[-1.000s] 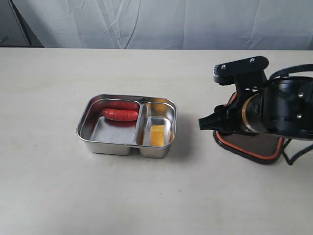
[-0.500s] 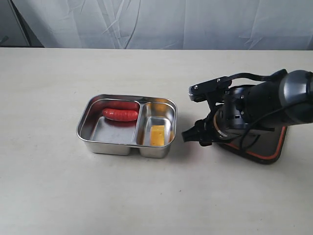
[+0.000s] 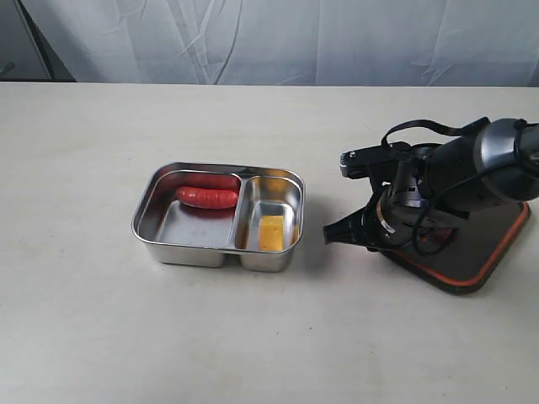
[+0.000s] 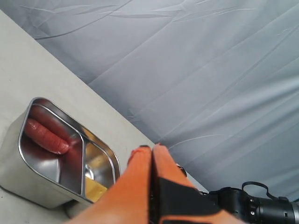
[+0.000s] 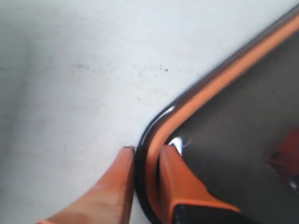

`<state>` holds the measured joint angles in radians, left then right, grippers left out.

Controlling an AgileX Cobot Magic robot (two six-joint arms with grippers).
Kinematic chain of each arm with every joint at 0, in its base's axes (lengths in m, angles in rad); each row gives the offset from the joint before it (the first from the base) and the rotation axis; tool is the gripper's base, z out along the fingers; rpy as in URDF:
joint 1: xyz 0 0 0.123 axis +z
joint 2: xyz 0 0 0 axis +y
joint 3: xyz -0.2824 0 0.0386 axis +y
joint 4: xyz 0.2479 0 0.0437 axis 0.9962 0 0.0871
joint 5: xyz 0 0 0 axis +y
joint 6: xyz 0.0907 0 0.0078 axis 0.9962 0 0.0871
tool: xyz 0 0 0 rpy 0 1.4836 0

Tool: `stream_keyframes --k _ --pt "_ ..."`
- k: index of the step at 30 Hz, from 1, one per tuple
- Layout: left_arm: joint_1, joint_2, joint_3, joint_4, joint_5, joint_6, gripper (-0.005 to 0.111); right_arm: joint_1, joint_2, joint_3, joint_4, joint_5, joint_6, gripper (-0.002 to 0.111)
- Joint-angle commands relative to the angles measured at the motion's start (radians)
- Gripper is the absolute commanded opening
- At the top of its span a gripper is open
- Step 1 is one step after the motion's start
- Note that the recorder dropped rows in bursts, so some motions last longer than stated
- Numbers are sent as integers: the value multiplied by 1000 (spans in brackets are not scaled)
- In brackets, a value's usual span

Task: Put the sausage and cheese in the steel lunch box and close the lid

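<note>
The steel lunch box (image 3: pixel 168 244) sits mid-table. The red sausage (image 3: pixel 207 197) lies in its wide compartment, and the yellow cheese (image 3: pixel 270 232) rests in the narrow one. To its right the dark lid (image 3: pixel 472 261) lies with its orange seal facing up. My right gripper (image 5: pixel 145 151) is shut on the lid's rim (image 5: pixel 154 135) near a corner, one finger outside and one inside. The right arm (image 3: pixel 438 189) covers much of the lid. My left gripper (image 4: pixel 152 148) is shut with nothing in it, raised off to the side of the box (image 4: pixel 46 186); the sausage (image 4: pixel 44 136) and cheese (image 4: pixel 99 189) show to the left of its fingers.
A grey cloth backdrop (image 3: pixel 278 38) hangs behind the table's far edge. The pale tabletop (image 3: pixel 76 151) stretches left of and in front of the box.
The right arm has lowered and turned over the lid, its gripper now clamped on the lid's near-left rim. The lid has shifted right and rotated. The box and food have not moved.
</note>
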<state>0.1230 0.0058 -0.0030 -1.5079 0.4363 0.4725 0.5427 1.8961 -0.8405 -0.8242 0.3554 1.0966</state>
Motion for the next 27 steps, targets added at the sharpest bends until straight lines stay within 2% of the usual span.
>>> stream_keyframes --k 1,4,7,8,12,22,27 --pt "-6 -6 3 3 -9 7 0 -6 60 8 14 4 -31 15" --pt "-6 -6 3 3 -9 7 0 -6 65 8 18 6 -60 14" --pt "-6 -6 3 11 -10 7 0 -5 52 8 31 13 -76 0" --pt "-6 -6 3 25 -9 7 0 -5 42 8 46 20 -79 -1" --pt "-6 -6 3 84 -15 7 0 7 -30 10 57 44 -104 -1" --pt "-6 -6 3 60 38 12 0 75 -304 10 96 68 -120 -1" --pt "-6 -6 3 -11 168 188 0 109 -437 10 127 68 -120 -1"
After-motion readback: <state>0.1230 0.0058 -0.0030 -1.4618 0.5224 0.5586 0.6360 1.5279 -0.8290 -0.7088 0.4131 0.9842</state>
